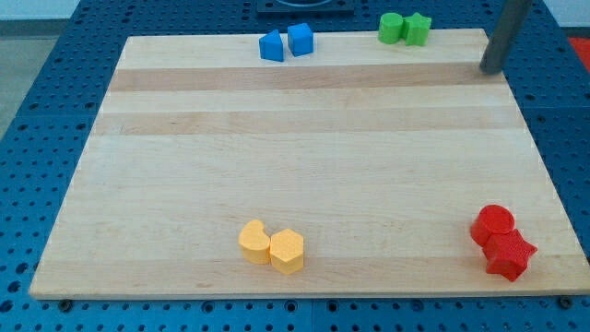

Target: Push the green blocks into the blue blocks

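The arm carries no gripper, so there is nothing to spread or pinch; its dark rod ends in my tip (pixel 491 70), at the view's top right edge of the pale wooden bench (pixel 304 166). The green round block (pixel 391 29) and green star block (pixel 417 29) lie touching, just to the tip's left. Further left along that top edge sit the blue blocks (pixel 287 42), so the push likely runs leftward.

- my tip (pixel 491 70) at board's (pixel 304 166) top right, right of green cylinder (pixel 391 28) touching green star (pixel 417 29)
- blue blocks (pixel 287 42) top centre
- yellow pair (pixel 271 246) bottom
- red pair (pixel 501 242) bottom right
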### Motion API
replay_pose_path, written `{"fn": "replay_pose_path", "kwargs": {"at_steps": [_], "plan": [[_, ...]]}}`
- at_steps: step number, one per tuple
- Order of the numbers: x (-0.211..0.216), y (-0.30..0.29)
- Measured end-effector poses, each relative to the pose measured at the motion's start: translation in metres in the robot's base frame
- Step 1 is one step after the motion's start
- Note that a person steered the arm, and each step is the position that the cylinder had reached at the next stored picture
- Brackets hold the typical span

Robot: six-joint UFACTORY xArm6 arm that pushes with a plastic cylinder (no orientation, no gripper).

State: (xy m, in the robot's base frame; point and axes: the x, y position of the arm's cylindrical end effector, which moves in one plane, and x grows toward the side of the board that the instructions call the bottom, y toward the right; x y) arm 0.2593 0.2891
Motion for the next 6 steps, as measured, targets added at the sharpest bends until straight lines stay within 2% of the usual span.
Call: {"fn": "replay_pose_path", "kwargs": {"at_steps": [1, 4, 5, 6], "plan": [[-0.067, -0.005], [-0.068, -0.029], [-0.068, -0.054], [-0.068, -0.117]]}}
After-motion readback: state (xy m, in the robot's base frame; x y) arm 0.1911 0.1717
